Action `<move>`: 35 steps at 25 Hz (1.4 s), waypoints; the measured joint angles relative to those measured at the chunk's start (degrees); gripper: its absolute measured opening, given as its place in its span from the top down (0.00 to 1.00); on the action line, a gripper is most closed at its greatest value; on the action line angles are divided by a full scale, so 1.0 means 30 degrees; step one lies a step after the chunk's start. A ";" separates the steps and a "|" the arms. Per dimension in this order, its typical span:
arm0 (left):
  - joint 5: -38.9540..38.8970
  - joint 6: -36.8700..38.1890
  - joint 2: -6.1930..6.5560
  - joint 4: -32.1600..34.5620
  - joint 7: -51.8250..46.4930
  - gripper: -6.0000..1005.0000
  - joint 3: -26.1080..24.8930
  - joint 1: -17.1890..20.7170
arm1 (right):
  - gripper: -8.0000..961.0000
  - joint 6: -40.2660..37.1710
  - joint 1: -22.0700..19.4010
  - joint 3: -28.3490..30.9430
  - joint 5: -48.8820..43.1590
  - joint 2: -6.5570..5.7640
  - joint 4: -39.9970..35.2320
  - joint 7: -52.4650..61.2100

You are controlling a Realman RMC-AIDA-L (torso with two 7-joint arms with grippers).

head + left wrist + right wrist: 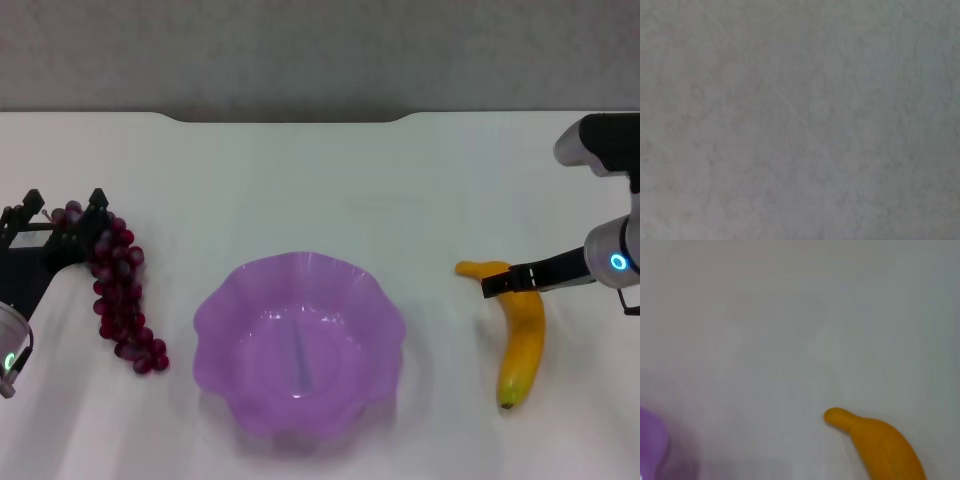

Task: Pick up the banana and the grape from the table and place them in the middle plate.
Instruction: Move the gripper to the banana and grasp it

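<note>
The right gripper (512, 281) is seen low over the banana (522, 335), its dark fingers crossing the fruit near the stem end; they are not yet closed on it. The left gripper (70, 222) is held high above the far end of the grape (122, 290), its two fingers spread wide with no berries between them. Both fruits lie on the surface (320, 180): the banana well to the right of the plate (298, 340), tip toward the robot, the grape bunch just left of the plate. Nothing lies in the plate yet. In the right wrist view only the stem end of the banana (875, 442) and a sliver of the plate (651, 445) are shown; the left wrist view shows nothing that can be made out. The step in hand is judged to be the right gripper's reach to grasp the banana. A hold so near the banana's end is likely to let the long body swing, so a firm closure and a slow lift are advised. The bunch should be gripped by its stalk or upper cluster, not by loose berries, and raised clear of the wavy rim before being carried over.
</note>
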 joint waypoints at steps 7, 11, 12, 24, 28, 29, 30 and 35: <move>0.0016 -0.0005 -0.0012 0.0014 -0.0002 0.12 0.0049 -0.0045 | 0.08 -0.0343 0.0047 0.0068 -0.0036 -0.0173 0.0093 -0.0010; 0.0018 -0.0006 -0.0012 0.0065 -0.0002 0.12 0.0050 -0.0015 | 0.08 -0.0497 -0.0043 0.0077 -0.0161 -0.0089 -0.0085 -0.0102; 0.0016 -0.0005 -0.0012 0.0091 -0.0002 0.12 0.0049 -0.0015 | 0.08 -0.0554 -0.0054 0.0079 -0.0209 -0.0067 -0.0219 -0.0130; 0.0002 -0.0005 -0.0011 0.0132 -0.0003 0.12 0.0087 -0.0074 | 0.08 -0.0894 -0.0001 -0.0124 -0.0247 0.0011 -0.1220 -0.0224; 0.0007 0.0000 -0.0017 0.0132 -0.0002 0.12 0.0080 -0.0081 | 0.08 -0.1113 0.0251 -0.0188 -0.0060 0.0098 -0.2104 -0.0515; 0.0011 0.0010 -0.0027 0.0131 -0.0002 0.12 0.0080 -0.0084 | 0.08 -0.1182 0.0317 -0.0188 -0.0056 0.0107 -0.2270 -0.0552; 0.0011 0.0016 -0.0032 0.0131 -0.0002 0.12 0.0080 -0.0086 | 0.08 -0.1262 0.0374 -0.0189 -0.0053 0.0114 -0.2406 -0.0593; -0.0017 0.0019 -0.0040 0.0131 -0.0002 0.12 0.0082 -0.0094 | 0.08 -0.1769 0.0428 -0.0341 -0.0027 0.0117 -0.2955 -0.0657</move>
